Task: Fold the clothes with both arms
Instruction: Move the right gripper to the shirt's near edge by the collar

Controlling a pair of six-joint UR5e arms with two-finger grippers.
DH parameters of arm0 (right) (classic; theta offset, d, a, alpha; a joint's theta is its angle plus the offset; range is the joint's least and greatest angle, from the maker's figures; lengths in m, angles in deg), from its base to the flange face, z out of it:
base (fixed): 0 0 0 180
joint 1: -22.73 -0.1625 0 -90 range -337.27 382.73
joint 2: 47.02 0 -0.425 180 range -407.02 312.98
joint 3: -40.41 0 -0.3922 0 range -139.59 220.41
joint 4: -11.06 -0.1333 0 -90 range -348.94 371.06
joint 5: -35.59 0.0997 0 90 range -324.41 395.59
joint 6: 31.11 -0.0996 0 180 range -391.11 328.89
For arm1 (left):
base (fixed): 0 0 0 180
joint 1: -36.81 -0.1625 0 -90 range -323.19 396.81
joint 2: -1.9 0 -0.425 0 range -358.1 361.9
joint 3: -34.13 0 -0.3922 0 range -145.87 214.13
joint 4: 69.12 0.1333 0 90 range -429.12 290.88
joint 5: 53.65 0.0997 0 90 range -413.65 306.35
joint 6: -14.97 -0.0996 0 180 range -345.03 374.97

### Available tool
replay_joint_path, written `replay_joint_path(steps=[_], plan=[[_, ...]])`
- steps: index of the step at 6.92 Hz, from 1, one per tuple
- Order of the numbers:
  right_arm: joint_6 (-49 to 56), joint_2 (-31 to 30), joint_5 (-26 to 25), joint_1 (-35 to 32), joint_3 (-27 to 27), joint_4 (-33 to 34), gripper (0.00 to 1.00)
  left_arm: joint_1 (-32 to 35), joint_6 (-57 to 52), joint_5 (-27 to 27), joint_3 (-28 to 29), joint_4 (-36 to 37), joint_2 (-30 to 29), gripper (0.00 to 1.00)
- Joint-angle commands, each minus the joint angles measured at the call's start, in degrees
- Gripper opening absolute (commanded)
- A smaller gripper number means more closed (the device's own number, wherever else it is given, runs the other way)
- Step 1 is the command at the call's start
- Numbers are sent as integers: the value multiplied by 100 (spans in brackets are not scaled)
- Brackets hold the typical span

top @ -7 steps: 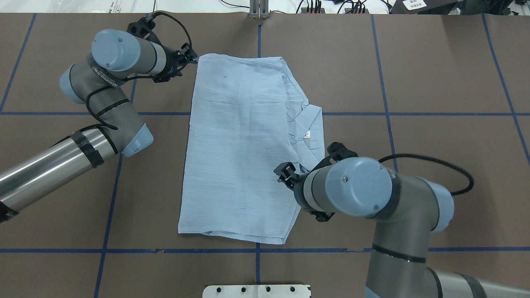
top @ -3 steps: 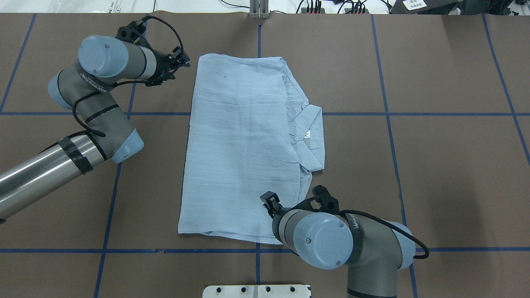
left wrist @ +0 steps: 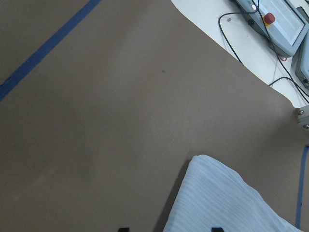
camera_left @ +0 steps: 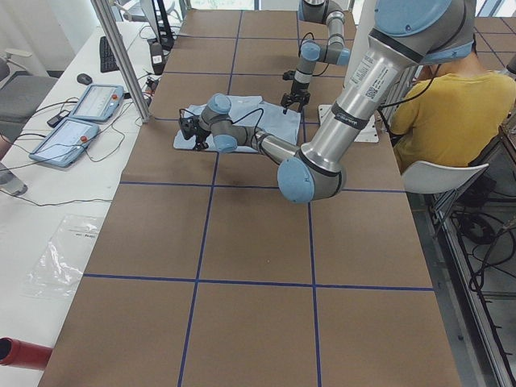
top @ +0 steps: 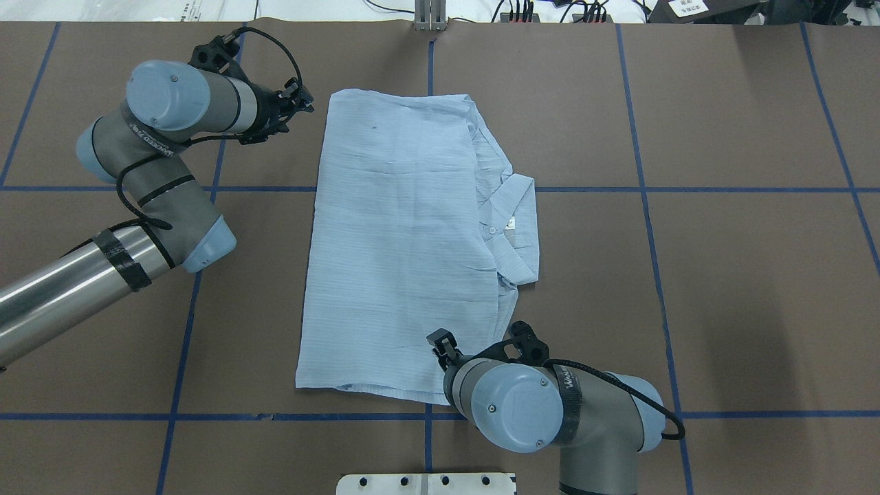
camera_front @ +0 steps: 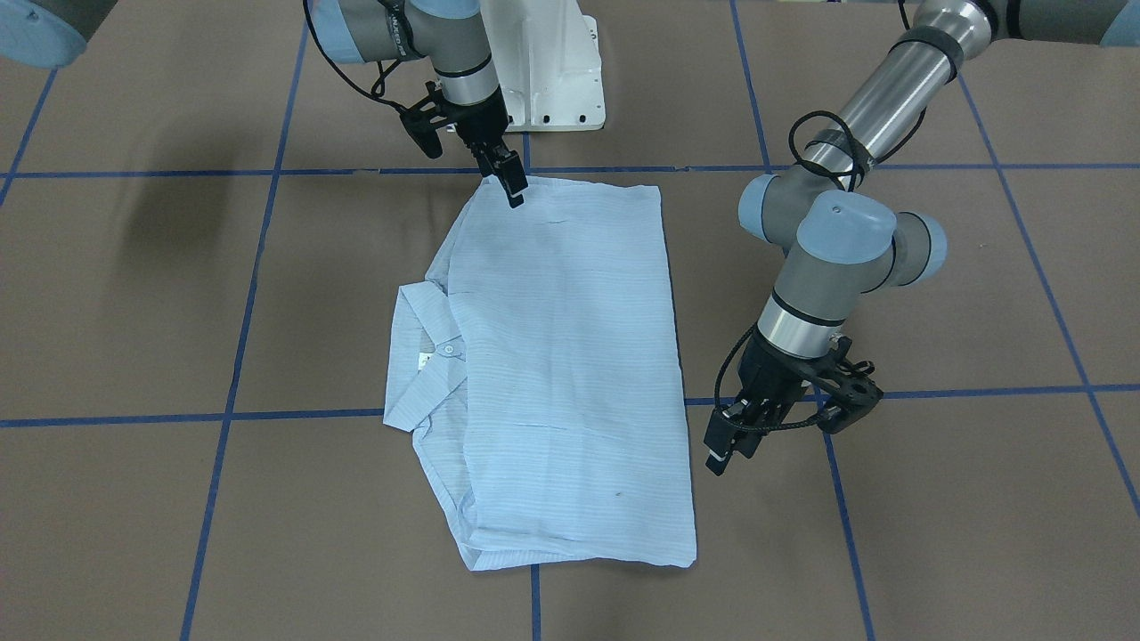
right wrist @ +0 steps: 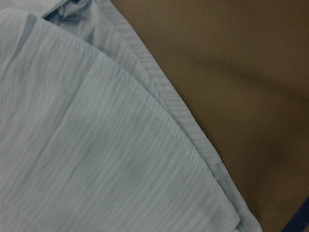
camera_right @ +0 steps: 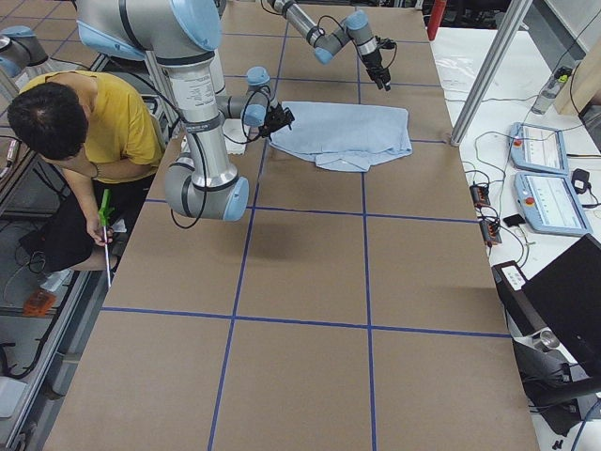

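The light blue shirt lies folded flat on the brown table, its collar sticking out on its right side. It also shows in the front view. My left gripper hovers open and empty just left of the shirt's far left corner. My right gripper is over the shirt's near edge, near its right corner, and looks open and empty. The right wrist view shows only layered shirt fabric and table.
The white pedestal base stands at the robot's edge of the table. A person in yellow sits behind the robot. Control pendants lie on the white bench past the far edge. Blue tape lines grid the table.
My right arm has swung from beside the collar back to the shirt's near edge. My left gripper has drawn a little left, away from the far corner.
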Motion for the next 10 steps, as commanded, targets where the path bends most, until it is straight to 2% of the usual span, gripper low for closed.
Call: replay_joint_path(steps=[1,4,6,8,9,10], plan=[[-24,-41,8,34,-27,33,99,6,6,3,-5,0,4,65],[-156,-50,17,139,-54,323,99,-3,24,3,-5,0,4,65],[-156,-50,26,166,-36,323,94,-3,15,3,-5,0,4,65],[-217,-58,9,184,-45,323,51,-3,6,12,-5,0,4,65],[-365,-58,0,175,-54,323,37,-3,6,12,-5,0,4,65],[-367,-58,0,175,-54,323,29,-3,6,12,3,0,13,64]])
